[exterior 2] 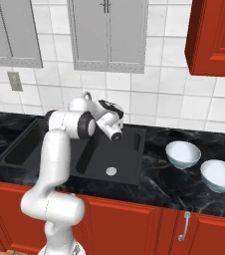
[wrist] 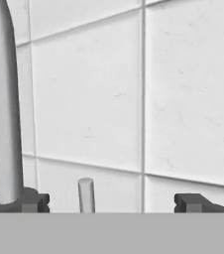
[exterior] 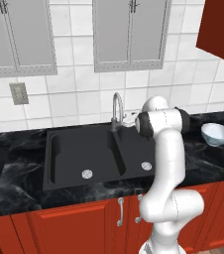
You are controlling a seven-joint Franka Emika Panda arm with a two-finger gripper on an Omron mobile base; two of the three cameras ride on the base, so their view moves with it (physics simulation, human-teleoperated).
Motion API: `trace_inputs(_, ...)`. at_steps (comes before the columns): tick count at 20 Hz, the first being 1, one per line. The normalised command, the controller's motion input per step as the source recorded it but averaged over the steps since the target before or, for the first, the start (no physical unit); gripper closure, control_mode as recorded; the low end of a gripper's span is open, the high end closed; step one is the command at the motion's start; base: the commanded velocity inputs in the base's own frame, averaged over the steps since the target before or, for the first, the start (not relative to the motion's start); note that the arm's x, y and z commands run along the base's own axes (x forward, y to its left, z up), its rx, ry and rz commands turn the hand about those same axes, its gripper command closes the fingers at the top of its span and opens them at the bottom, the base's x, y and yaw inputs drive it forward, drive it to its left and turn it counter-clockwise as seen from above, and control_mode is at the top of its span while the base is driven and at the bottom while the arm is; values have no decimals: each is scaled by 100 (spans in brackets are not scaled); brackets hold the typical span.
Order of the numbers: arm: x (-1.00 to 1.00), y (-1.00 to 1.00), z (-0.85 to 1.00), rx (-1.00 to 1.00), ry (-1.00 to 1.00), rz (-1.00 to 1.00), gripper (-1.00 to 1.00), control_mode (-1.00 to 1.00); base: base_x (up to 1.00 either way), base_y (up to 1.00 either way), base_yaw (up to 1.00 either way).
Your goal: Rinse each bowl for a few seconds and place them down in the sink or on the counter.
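Your pincer stands wide open with nothing between its tips. In the hand view the two dark fingertips sit far apart at the bottom edge, pointed at the white tiled wall. The curved silver faucet rises at 9 o'clock in that view, and a short grey lever stands upright between the tips, closer to the left one; you cannot tell whether anything touches it.

From the right base view, the hand hovers over the back of the black double-basin sink, above the right basin. Two white bowls rest upright on the black marbled surface, well apart from the sink at its 3 o'clock side: the nearer bowl just beside the farther-right bowl.

In the left base view, the arm hides part of the hand, and one bowl shows at 3 o'clock on the surface. Both basins hold only their round silver drains.
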Motion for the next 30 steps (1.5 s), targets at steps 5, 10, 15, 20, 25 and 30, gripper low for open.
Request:
trace_inputs(5, 39, 0, -21, 2, 0, 0, -100, -100, 0, 0, 0)
trace_inputs(10, 34, 0, -24, 1, 0, 0, -100, -100, 0, 0, 0)
trace_inputs(15, 38, 0, -15, 1, 0, 0, -100, -100, 0, 0, 0)
trace_inputs(20, 27, -6, -17, 2, 0, 0, 100, -100, 0, 0, 0)
trace_inputs(25, 4, -24, -22, 4, 1, 0, 100, -100, 0, 0, 0)
trace_inputs(30, 0, -45, -22, 6, 1, 0, 100, -100, 0, 0, 0)
